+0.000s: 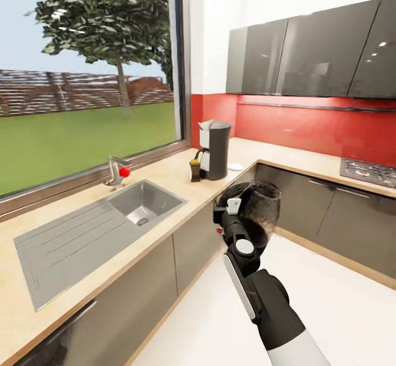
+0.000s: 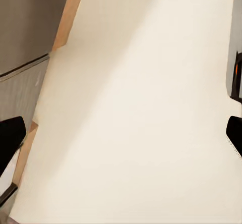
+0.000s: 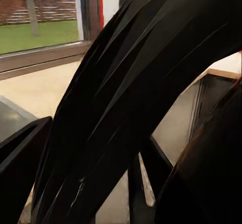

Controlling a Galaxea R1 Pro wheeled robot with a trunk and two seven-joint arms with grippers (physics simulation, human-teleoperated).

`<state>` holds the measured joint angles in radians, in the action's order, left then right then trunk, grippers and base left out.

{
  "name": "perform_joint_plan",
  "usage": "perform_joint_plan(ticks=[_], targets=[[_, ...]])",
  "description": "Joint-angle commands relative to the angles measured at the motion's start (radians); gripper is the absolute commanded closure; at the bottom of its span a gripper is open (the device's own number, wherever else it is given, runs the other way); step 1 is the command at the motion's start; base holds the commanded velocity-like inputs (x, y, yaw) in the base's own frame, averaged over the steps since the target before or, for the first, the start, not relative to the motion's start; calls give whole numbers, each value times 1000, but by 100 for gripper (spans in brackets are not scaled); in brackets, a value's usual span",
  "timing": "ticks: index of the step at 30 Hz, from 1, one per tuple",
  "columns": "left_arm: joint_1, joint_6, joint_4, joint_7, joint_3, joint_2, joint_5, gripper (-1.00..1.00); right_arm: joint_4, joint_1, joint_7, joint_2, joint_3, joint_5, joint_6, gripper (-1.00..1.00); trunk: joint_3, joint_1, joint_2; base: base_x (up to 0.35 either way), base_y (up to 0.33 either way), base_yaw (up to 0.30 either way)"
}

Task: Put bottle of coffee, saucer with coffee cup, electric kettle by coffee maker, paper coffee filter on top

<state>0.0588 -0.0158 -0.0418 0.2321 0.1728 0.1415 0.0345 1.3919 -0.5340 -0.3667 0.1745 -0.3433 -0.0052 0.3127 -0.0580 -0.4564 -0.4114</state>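
Coffee maker (image 1: 216, 149) stands in the countertop (image 1: 181, 171) corner right of the sink (image 1: 144, 201), with the bottle of coffee (image 1: 195, 170) touching its left side and a saucer (image 1: 235, 166) just to its right. Lower right, the right gripper (image 1: 237, 205) is clamped on the dark electric kettle (image 1: 258, 212) above the floor (image 1: 220, 311). The left gripper's fingertips (image 2: 10, 138) sit wide apart.

Home kitchen: sink (image 1: 144, 204), hob (image 1: 368, 172), wall cabinets (image 1: 313, 53), countertop (image 1: 181, 171).
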Motion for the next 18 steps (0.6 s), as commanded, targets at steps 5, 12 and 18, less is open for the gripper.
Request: perform_joint_plan(ticks=[5,12,18], targets=[[1,-1,-1,3,8,4,6,-100,1,-1,-6,0,-2,2,6,100,-5,-1,-2,245,-228,-242],[1,-1,-1,3,7,5,7,-100,1,-1,-6,0,-2,4,8,100,-5,-1,-2,245,-228,-24],[1,-1,-1,3,7,3,7,-100,1,-1,-6,0,-2,4,8,100,-5,-1,-2,246,-228,-1]])
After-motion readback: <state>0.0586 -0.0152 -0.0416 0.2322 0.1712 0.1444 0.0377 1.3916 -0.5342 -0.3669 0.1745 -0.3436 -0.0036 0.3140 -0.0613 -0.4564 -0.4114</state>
